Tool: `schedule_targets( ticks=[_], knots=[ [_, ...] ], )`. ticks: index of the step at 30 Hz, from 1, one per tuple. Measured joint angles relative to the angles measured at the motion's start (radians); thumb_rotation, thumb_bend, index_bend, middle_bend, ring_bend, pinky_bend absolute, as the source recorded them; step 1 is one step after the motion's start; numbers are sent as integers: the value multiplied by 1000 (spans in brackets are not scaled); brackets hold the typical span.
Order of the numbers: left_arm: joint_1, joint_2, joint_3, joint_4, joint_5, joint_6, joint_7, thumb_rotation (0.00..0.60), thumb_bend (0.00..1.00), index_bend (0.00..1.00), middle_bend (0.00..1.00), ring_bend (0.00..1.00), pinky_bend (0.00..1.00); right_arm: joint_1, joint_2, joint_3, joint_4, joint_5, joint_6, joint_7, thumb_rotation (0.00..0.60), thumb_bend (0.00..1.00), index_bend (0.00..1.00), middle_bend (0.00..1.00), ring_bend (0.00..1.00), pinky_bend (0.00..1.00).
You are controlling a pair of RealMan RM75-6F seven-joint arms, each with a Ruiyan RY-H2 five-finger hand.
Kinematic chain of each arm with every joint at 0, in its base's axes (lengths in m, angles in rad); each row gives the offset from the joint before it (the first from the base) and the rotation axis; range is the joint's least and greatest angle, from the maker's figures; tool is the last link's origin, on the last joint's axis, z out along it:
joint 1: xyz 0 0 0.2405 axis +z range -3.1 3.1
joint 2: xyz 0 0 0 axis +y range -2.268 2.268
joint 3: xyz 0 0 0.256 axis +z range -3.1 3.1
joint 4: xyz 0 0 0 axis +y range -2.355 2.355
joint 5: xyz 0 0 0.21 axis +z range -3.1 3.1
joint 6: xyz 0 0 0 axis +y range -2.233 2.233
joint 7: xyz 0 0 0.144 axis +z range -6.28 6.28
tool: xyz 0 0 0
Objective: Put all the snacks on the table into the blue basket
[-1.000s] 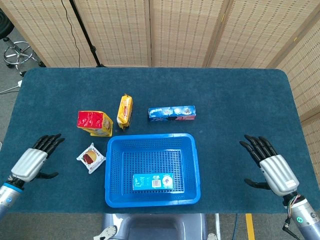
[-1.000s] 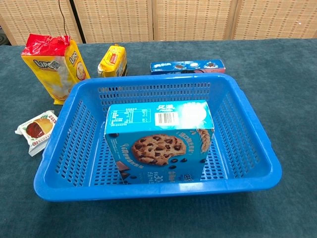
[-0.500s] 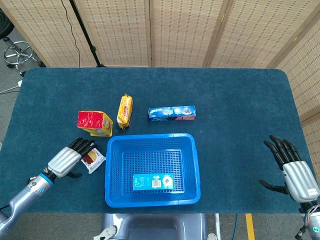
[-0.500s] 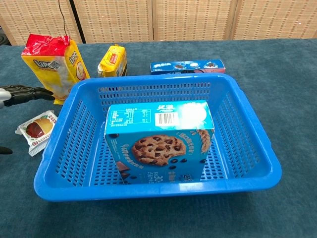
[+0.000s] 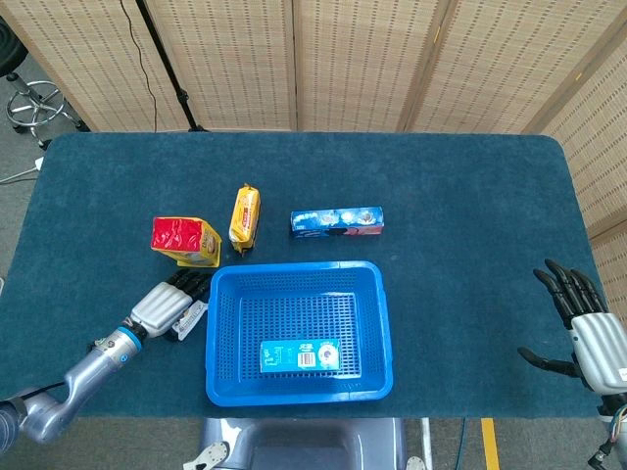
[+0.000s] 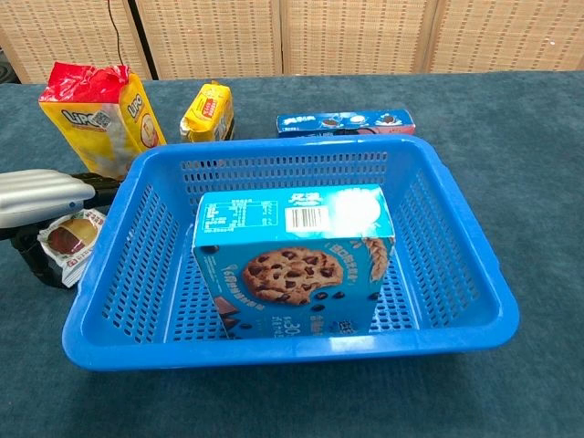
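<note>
Small snack packet (image 6: pixel 71 235) under left hand (image 5: pixel 168 305)

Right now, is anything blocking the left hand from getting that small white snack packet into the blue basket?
Only the blue basket wall nearest it: the small snack packet lies just outside it under the left hand, so it has to be lifted over the rim. Nothing else visible intervenes.

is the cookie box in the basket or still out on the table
In. The cookie box stands inside the blue basket, walls around it on every side; the head view shows it near the front wall.
</note>
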Motion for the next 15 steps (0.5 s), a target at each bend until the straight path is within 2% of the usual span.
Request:
schedule_targets(
  ticks=[1,3,6,9,15],
  knots=[
    [-2,-5,-2,1,-4,2,8,600,168,251,197,239,335,-1,1,1,0,-2,1,2,600,0,0,0,0,0],
    [-5,-17,-4,3,-19,4,25,600,211,348,318,336,400,-4,4,2,-2,-5,2,10,600,0,0,0,0,0],
    [-6,-25,-4,6,-31,9,33,600,235,442,419,421,455,-9,9,6,-5,-12,6,22,600,0,0,0,0,0],
    [0,-27,-3,9,-32,36,29,600,239,477,445,448,480,-11,11,9,-2,-16,5,31,600,0,0,0,0,0],
    [20,10,2,-13,-10,130,-26,600,239,481,446,475,502,-12,12,15,0,-23,-6,41,600,0,0,0,0,0]
  ],
)
